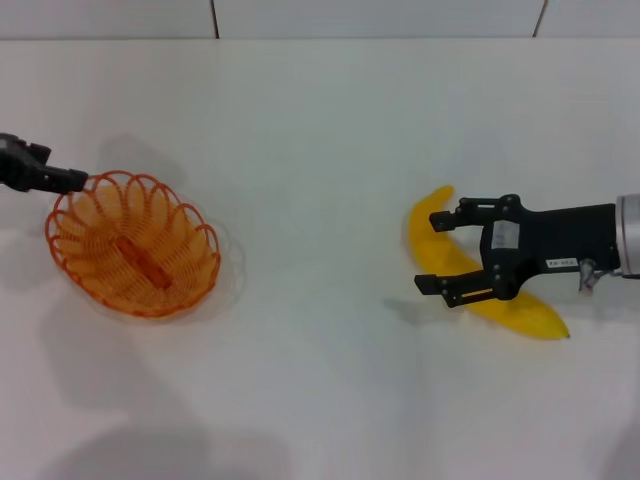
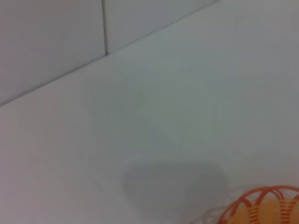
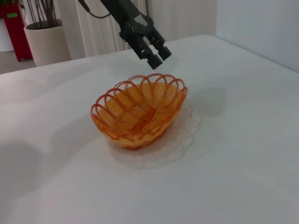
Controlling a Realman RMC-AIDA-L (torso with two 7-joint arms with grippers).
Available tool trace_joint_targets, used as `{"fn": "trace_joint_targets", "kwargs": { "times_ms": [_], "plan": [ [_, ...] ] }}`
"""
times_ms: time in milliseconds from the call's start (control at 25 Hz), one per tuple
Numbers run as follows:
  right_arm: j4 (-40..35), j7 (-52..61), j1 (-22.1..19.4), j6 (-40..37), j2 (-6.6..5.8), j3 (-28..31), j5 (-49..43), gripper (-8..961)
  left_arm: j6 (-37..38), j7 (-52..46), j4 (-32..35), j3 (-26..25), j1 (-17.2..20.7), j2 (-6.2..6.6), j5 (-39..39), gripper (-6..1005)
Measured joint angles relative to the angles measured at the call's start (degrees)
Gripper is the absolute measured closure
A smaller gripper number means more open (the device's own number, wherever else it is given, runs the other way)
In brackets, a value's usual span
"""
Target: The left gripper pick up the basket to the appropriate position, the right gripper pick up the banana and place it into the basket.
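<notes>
Above the banana [image 1: 452, 268] (table [image 1: 320, 120] otherwise bare but for the basket) hangs the right gripper [image 1: 436, 254].

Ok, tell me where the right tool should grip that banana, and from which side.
Grip the banana across its thick middle, coming straight down from above: it lies flat on the table, curved, narrowing toward both ends. The right tool already hangs above that stretch, fingers open.

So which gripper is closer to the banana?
Right. The right gripper has its fingers above the banana; the left gripper is far away, by the basket rim.
</notes>
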Motion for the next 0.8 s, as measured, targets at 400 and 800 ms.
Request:
{"fn": "trace_joint_targets", "kwargs": {
  "times_ms": [400, 800],
  "plan": [
    [0.1, 0.1, 0.3, 0.0, 0.00, 0.0, -0.1, 59, -4.8, 1.1, -7.0, 2.9, -2.5, -0.12, 1.0, 303],
    [0.2, 0.1, 0.4, 0.0, 0.00, 0.0, -0.1, 60, -6.6, 1.2, -8.2, 3.8, -2.6, -0.91, 1.8, 302]
  ]
}}
